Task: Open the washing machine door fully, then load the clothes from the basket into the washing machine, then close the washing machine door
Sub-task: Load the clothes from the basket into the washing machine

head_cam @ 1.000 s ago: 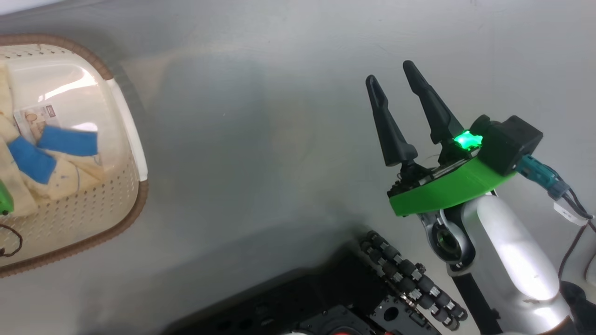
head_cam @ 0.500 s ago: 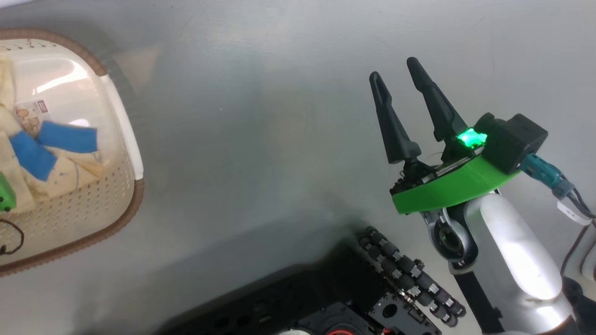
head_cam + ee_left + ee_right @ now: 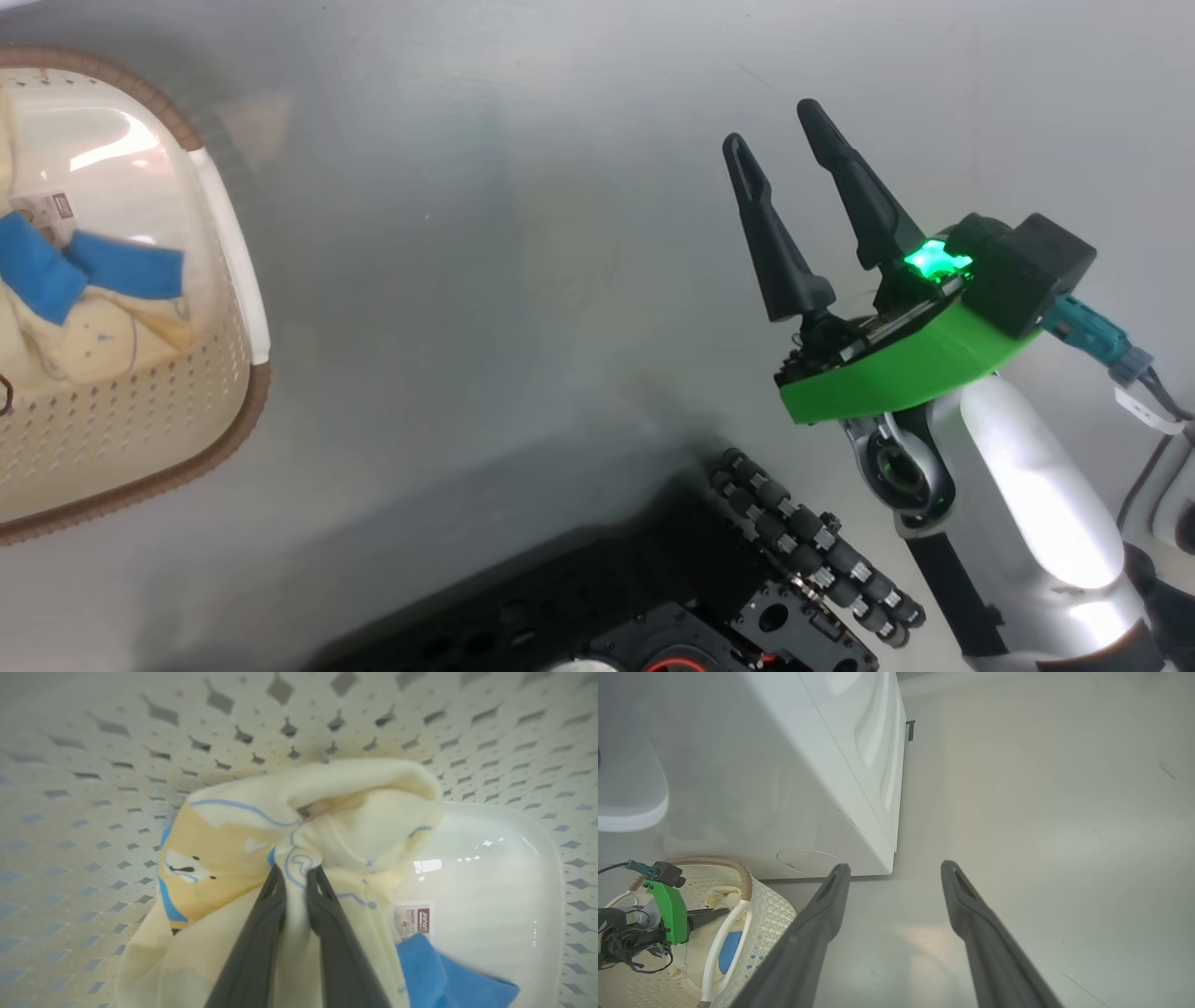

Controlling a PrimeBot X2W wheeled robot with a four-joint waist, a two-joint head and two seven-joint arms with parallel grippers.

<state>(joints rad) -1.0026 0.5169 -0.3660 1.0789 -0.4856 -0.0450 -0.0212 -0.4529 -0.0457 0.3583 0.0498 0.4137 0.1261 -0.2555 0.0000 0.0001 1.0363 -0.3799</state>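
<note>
one label for you to log: a small label sticker (image 3: 413, 919) on the clear floor of the basket (image 3: 93, 779), just beside a blue patch of the clothes (image 3: 327, 812). its upper right corner has a dark red block (image 3: 423, 914) with white letters, too blurred to read. faint grey print lines beside and under it, unreadable too. in the head view you see the same sticker at the left edge, too small to read. the clothes carry a bear face print and blue outline curves, no letters you can make out. the washing machine (image 3: 822, 765) front in the right wrist view: no readable text.
</note>
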